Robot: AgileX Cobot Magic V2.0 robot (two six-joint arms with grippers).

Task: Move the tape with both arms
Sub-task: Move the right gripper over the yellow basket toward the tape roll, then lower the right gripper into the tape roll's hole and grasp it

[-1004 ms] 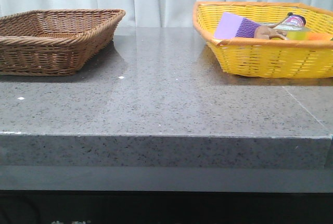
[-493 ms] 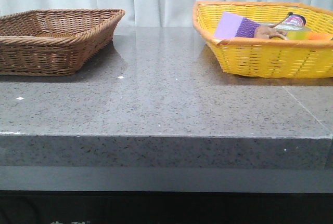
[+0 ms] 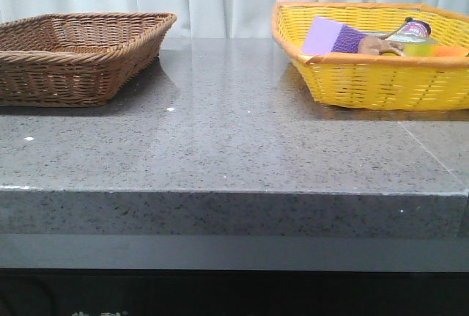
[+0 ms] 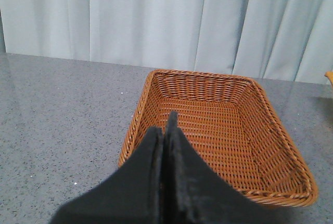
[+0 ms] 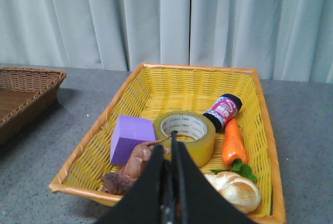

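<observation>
Here, in the front view, a grey speckled counter (image 3: 234, 147) fills the middle of the frame. A brown wicker basket (image 3: 77, 56) sits at the upper left and a yellow basket (image 3: 374, 56) with an orange rim at the upper right, well apart from each other. Over the yellow basket's near wall show a purple block (image 3: 330, 37) and a dark bottle cap; the tape cannot be made out clearly from this angle, and neither arm is in the frame.

In the left wrist view, the left fingers (image 4: 165, 151) rise from the bottom centre, black and pressed flat together with nothing between them. Behind them, right of centre, lies the brown wicker basket (image 4: 218, 130) on the counter (image 4: 62, 109), with a pale curtain across the top.

In the right wrist view, the right fingers (image 5: 170, 161) stand at the bottom centre, closed to a thin seam and holding nothing. Just beyond their tips, in the middle of the yellow basket (image 5: 151, 86), the tape (image 5: 188, 135) lies flat, its white core facing up. The purple block (image 5: 131, 138) sits just left of it, a small dark bottle (image 5: 222, 111) to its upper right, a toy carrot (image 5: 232, 142) to its right, a bread roll (image 5: 234, 187) at lower right, and a brown object (image 5: 132, 169) at lower left.
</observation>
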